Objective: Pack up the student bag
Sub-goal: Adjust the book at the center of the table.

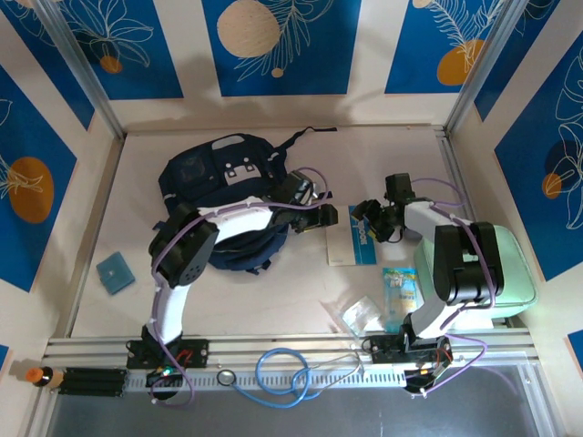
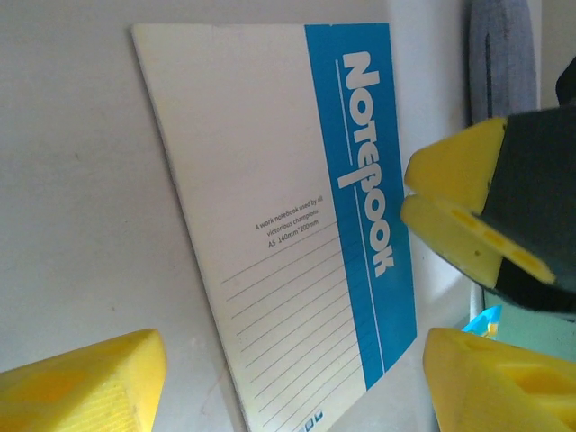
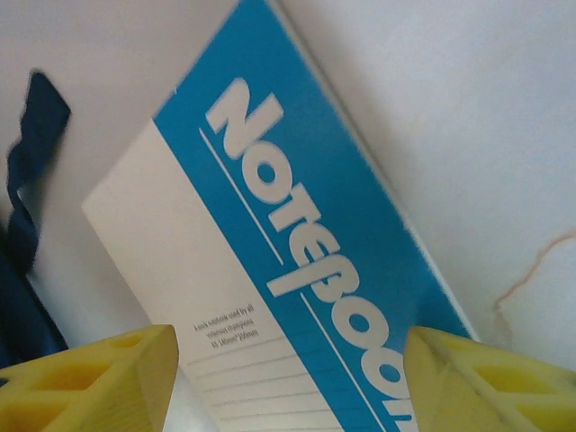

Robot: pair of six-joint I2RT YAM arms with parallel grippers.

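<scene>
The left end effector (image 2: 292, 360) and the right end effector (image 3: 290, 351) hover wide and empty over the notebook (image 1: 344, 241), which lies flat on the worktop (image 1: 273, 300). It looks best to pinch one edge, then carry it left to the student bag (image 1: 205, 173) at far left.

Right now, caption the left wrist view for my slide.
Left end effector, open, over the blue-and-white notebook lying on the table; right end effector at its blue title band.

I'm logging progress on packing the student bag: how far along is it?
Done: nothing visibly packed; the student bag lies apart, its inside unseen. In hand: the left gripper and right gripper hover open over the notebook, which lies flat, not gripped. To do: notebook, mint case, blue square and packets lie outside the bag.
</scene>
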